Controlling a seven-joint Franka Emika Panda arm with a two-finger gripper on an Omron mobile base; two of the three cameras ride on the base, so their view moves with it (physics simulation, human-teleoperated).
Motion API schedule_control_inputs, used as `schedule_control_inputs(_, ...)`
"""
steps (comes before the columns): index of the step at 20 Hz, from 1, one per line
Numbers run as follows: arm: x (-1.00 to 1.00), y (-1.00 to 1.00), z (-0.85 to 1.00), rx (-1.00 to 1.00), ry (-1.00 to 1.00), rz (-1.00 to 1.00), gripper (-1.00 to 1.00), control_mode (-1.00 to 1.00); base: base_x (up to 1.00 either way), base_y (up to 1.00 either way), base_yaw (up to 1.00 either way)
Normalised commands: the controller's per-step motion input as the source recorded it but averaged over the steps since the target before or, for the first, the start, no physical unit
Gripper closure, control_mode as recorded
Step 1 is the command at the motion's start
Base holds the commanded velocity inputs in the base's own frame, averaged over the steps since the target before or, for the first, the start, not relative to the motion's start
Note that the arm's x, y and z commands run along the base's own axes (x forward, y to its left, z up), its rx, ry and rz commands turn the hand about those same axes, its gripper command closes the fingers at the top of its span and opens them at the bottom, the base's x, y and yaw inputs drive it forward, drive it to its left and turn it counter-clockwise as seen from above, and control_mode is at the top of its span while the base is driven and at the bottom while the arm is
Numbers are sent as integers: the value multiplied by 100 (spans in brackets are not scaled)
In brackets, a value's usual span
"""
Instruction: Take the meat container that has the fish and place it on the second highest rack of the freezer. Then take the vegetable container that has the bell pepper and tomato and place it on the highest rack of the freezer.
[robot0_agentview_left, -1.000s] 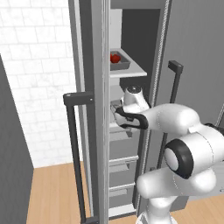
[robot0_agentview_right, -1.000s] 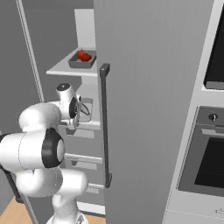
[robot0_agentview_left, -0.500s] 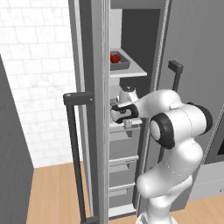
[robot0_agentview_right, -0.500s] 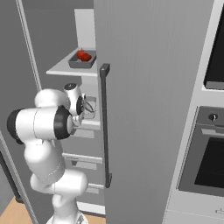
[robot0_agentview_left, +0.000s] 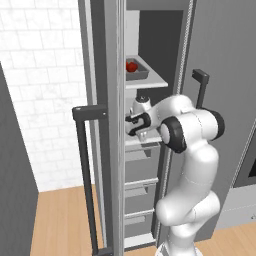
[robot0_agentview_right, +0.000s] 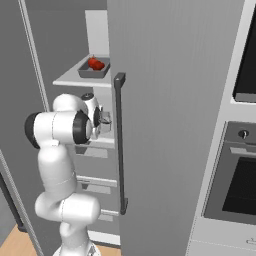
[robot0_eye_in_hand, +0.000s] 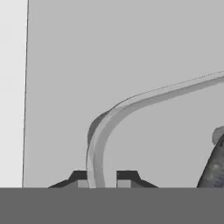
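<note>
The arm folds at its elbow, reaching into the freezer (robot0_agentview_left: 220, 75). The claw (robot0_eye_in_hand: 97, 180) pinches the meat container (robot0_eye_in_hand: 144, 131) rim; grey tray on the second-highest rack.

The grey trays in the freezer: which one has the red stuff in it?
The vegetable container on the highest rack, with two red round pieces inside. The meat container sits lower, its rim between the robot's jaws, no red showing.

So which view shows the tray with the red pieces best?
The right base view: the tray with the red pieces sits unobstructed on the top shelf. In the left base view the door edge cuts it.
</note>
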Motion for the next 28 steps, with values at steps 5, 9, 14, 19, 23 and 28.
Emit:
schedule_control_inputs(5, 66, 0, -31, -1, 1, 0, -100, -100, 0, 0, 0)
schedule_control_inputs(9, 28, 0, -31, -3, 0, 0, -100, -100, 0, 0, 0)
schedule_control_inputs(14, -13, 3, -4, -3, -6, 0, -100, -100, 0, 0, 0)
schedule_control_inputs(19, -38, 0, 0, 0, -7, 0, -100, -100, 0, 0, 0)
schedule_control_inputs(23, -82, -3, 22, 0, 0, 0, -100, -100, 0, 0, 0)
schedule_control_inputs(28, -100, 0, 24, 0, -1, 0, -100, -100, 0, 0, 0)
